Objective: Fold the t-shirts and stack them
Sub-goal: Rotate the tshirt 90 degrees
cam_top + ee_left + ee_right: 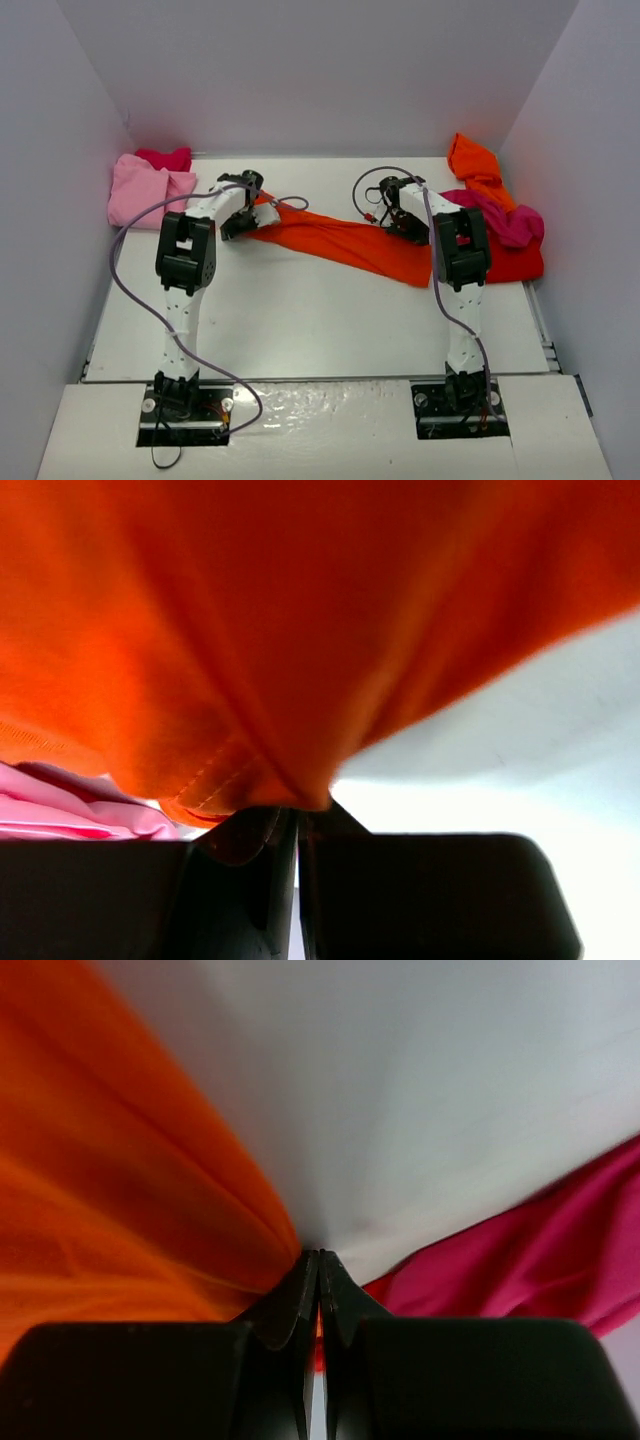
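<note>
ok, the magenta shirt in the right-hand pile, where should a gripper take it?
Pinch the raised fold along the top of the magenta shirt, coming straight down from above. It lies bunched on top of the red shirt, so a low approach from the side would likely catch both layers.

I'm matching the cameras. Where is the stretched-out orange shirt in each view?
Top: orange shirt stretched diagonally across the middle of the white table.
Left wrist: shirt fills the upper frame.
Right wrist: shirt covers the left half.
Shared landmark: that white table.
</note>
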Tool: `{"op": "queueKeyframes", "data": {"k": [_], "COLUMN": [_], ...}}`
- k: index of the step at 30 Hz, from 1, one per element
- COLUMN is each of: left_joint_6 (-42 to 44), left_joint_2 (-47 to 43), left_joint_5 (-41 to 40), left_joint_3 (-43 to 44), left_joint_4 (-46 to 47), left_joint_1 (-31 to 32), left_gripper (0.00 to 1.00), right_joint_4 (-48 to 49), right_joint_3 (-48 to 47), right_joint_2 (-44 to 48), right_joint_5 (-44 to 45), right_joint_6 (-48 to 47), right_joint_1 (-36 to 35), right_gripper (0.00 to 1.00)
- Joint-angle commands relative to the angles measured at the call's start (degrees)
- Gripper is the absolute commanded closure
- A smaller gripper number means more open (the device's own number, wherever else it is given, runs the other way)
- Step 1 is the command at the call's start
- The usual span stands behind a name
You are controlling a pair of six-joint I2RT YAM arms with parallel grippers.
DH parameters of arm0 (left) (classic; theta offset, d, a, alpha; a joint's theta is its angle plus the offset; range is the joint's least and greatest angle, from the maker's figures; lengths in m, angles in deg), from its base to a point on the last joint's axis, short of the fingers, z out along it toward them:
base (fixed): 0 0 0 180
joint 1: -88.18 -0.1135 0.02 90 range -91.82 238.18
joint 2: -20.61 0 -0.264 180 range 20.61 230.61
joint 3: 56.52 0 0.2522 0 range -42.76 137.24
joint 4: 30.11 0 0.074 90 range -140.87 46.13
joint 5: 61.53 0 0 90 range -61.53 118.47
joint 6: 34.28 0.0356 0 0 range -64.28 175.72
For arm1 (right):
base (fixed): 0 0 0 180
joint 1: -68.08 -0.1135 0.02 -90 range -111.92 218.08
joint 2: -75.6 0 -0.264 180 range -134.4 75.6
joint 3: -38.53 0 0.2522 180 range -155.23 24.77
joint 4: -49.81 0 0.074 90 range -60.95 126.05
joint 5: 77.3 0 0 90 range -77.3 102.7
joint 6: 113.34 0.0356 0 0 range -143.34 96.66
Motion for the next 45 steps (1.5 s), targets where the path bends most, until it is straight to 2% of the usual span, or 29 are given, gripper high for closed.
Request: {"op": "queueKeyframes", "data": {"k": [1, 6, 11, 18, 21, 23, 26, 29, 31, 34, 37, 42, 45], "left_joint_6": [-3.5, -4.3, -4.9, -4.9, -5.4, -6.2, -6.9, -6.3, -5.9, -5.8, -5.5, -3.8, -3.6], "left_joint_2": [1.2, 4.5, 10.9, 18.7, 20.8, 21.8, 21.2, 15.6, 14.3, 17.5, 21.8, 24.4, 25.5], "left_joint_5": [1.7, 4.1, 5.7, 6.4, 7.5, 7.8, 8.4, 8.4, 8.4, 7.9, 8.4, 7.4, 6.6], "left_joint_3": [6.3, 14.5, 26.1, 36.1, 39.5, 40.6, 40.2, 32.4, 30.4, 34.8, 44.4, 46.0, 46.4], "left_joint_4": [0.2, -2.5, -6.6, -8.1, -7.6, -7.0, -7.1, -2.4, -0.7, -4.1, -7.9, -6.9, -5.0], "left_joint_1": [-0.4, -0.3, 0.0, 0.2, 0.4, 0.7, 0.7, 0.5, 0.5, 0.6, 0.9, 3.0, 3.7], "left_gripper": [1.00, 1.00, 1.00, 1.00, 1.00, 1.00, 1.00, 1.00, 1.00, 1.00, 1.00, 1.00, 1.00], "right_joint_4": [-6.5, -9.5, -14.1, -17.8, -17.8, -16.7, -15.5, -15.6, -16.1, -14.1, -12.9, -12.0, -11.1], "right_joint_3": [12.4, 19.2, 21.7, 19.8, 18.6, 17.9, 16.1, 15.0, 14.6, 14.0, 12.4, 9.9, 9.7], "right_joint_2": [7.2, 15.3, 20.0, 19.6, 17.8, 16.4, 16.5, 18.3, 19.9, 23.3, 25.0, 25.8, 26.5], "right_joint_5": [-5.7, -7.1, -9.4, -15.8, -18.3, -16.6, -12.4, -11.3, -10.5, -7.5, -4.9, -4.2, -3.3], "right_joint_6": [0.0, 2.3, 5.7, 9.5, 10.1, 10.6, 12.3, 12.8, 12.9, 12.6, 12.7, 10.2, 9.1], "right_joint_1": [-3.4, -10.5, -23.0, -38.5, -43.0, -45.1, -45.2, -44.7, -44.9, -43.6, -38.6, -31.1, -30.1], "right_gripper": [1.00, 1.00, 1.00, 1.00, 1.00, 1.00, 1.00, 1.00, 1.00, 1.00, 1.00, 1.00, 1.00]}}
